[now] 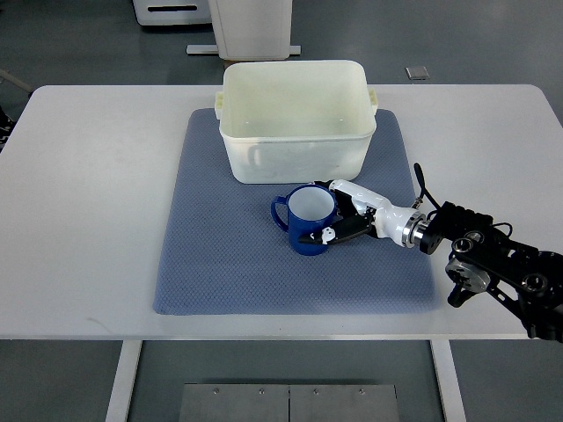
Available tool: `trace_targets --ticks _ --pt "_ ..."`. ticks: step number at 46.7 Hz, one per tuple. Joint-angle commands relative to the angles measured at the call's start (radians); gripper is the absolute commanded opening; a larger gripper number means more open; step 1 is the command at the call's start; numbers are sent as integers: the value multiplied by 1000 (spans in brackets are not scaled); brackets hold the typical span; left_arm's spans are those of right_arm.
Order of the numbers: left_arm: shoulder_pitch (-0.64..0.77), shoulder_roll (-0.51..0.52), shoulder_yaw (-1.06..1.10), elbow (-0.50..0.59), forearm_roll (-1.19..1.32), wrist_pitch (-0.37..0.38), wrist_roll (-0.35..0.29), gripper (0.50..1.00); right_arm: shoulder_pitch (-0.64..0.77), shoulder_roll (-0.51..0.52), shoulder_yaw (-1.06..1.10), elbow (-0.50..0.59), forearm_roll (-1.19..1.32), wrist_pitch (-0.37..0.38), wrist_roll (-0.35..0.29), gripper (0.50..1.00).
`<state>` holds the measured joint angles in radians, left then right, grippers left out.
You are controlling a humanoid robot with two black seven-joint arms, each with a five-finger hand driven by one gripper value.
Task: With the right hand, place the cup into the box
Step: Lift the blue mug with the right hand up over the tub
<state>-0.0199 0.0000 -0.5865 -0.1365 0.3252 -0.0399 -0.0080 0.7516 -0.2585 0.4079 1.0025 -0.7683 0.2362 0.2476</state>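
Note:
A blue cup with a white inside stands upright on the blue-grey mat, just in front of the white plastic box. Its handle points left. My right hand comes in from the right edge and its white and black fingers wrap the cup's right side, one above the rim side and one low at the front. The cup rests on the mat. The box is open at the top and shows nothing inside. The left arm is out of the picture.
The mat lies on a white table. The black right forearm stretches over the table's front right part. White equipment stands on the floor behind the table.

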Motion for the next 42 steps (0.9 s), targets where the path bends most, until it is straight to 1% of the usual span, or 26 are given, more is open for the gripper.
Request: trace_targets --ticks 1,3,10,18,28,31,37,42 --pt "0 0 0 0 0 0 0 1000 0 5 2 4 3 -5 12 500" --pt "0 0 -1 0 0 0 0 1000 0 7 6 4 6 -8 24 500" --pt "0 0 -1 0 0 0 0 1000 11 4 23 21 15 -8 104 500" --pt "0 0 0 0 0 0 0 1000 12 -10 95 44 21 0 114 500" --pt "0 0 0 0 0 0 0 1000 23 -68 138 82 24 40 136 500" --pt "0 0 0 0 0 0 0 1000 25 -85 144 91 32 43 139 500" --pt "0 0 -1 0 0 0 0 1000 41 -122 146 117 47 43 165 500" --pt "0 0 -1 0 0 0 0 1000 71 -137 160 116 69 43 165 500"
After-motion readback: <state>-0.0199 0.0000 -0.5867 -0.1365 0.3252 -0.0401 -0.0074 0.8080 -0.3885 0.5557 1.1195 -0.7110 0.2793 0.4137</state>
